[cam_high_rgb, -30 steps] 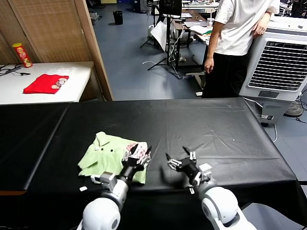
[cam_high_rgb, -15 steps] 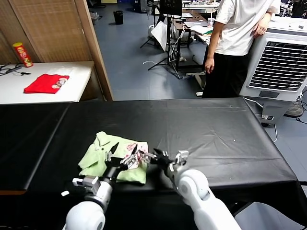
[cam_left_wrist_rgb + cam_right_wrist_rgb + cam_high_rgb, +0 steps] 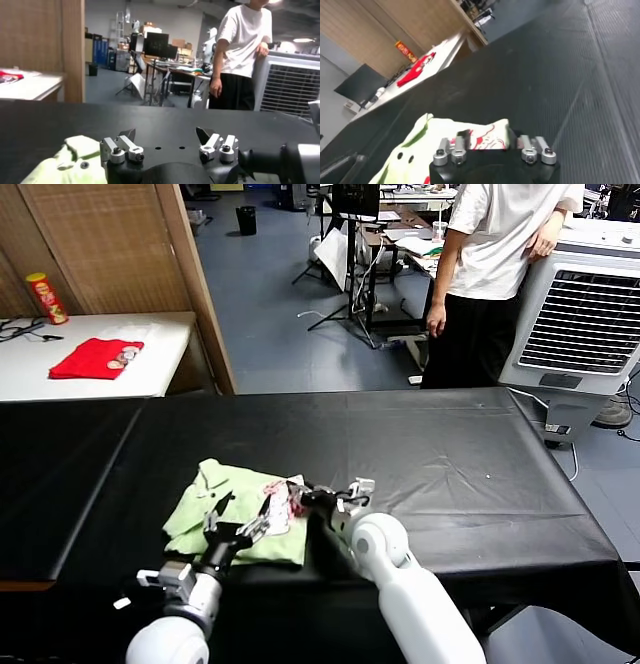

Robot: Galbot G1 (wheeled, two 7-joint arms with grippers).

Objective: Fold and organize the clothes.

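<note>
A workshop floor lies behind a long worktop [image 3: 450, 454] draped in black cloth; a person in a white T-shirt [image 3: 500, 244] stands beyond its far edge beside a cooling unit [image 3: 575, 314], and a side table [image 3: 150, 359] carries a small red garment [image 3: 95, 357] and a red can [image 3: 45, 297].

The shirt [image 3: 225, 509], pale green with a pink-and-white print, lies partly folded near the worktop's near edge. The left hand [image 3: 238, 527] hovers over the shirt's near side, fingers spread wide and holding nothing. The right hand [image 3: 312, 497] sits at the shirt's printed edge; in its wrist view the fingers stand part-way apart with cloth just ahead of them, and whether it has hold of fabric cannot be told.

Assessment: the shirt is light, limp cotton (it will sag and slide on the smooth cover), so a pinch at a hem or folded corner is advised. The near drop is close behind both hands. Open cloth lies ahead of and outboard of the right hand.
</note>
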